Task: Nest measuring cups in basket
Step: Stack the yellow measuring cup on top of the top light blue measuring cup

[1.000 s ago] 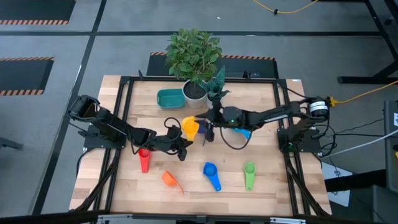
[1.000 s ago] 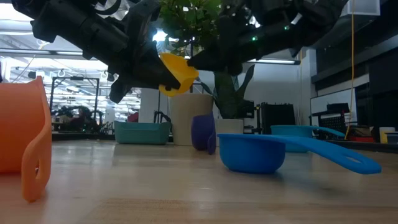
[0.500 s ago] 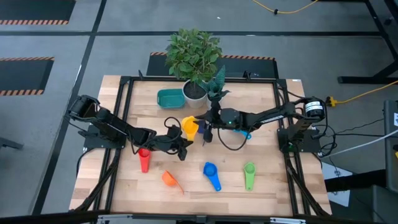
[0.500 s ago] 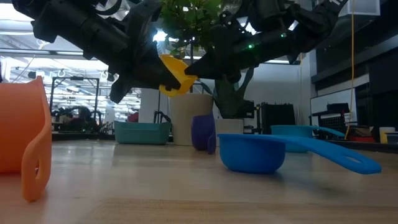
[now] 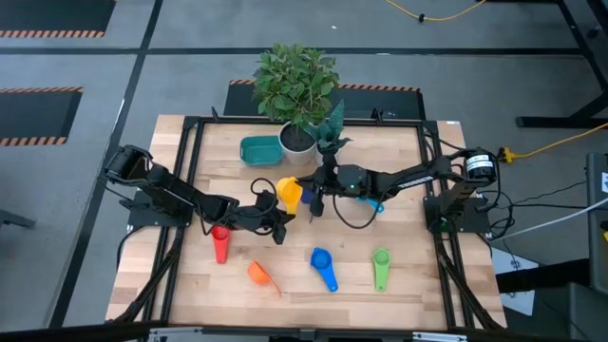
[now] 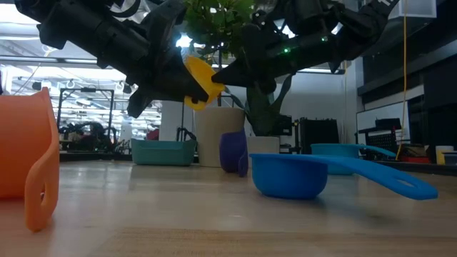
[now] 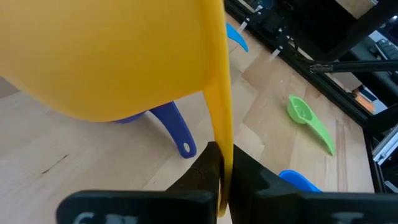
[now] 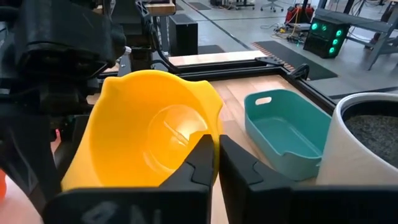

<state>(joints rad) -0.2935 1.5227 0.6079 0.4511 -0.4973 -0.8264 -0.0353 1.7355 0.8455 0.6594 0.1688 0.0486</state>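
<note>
Wooden table (image 5: 399, 285) on a grey workshop floor: both grippers meet at the yellow cup.

High view: the yellow cup (image 5: 290, 194) hangs mid-table between the left gripper (image 5: 277, 220) and the right gripper (image 5: 311, 198); the basket (image 5: 258, 149) sits beside a white pot (image 5: 296, 142), and red (image 5: 220, 244), orange (image 5: 258, 274), blue (image 5: 323, 263) and green (image 5: 381, 265) cups lie along the near side.
Low view: the yellow cup (image 6: 202, 82) is held above the table; a dark blue cup (image 6: 233, 151) stands behind the blue one (image 6: 289, 173).
Left wrist view: the left jaws are clamped on the yellow cup's handle (image 7: 219, 93).
Right wrist view: the right jaws are pinched on the yellow cup's rim (image 8: 208, 124), with the basket (image 8: 283, 134) close by.
</note>
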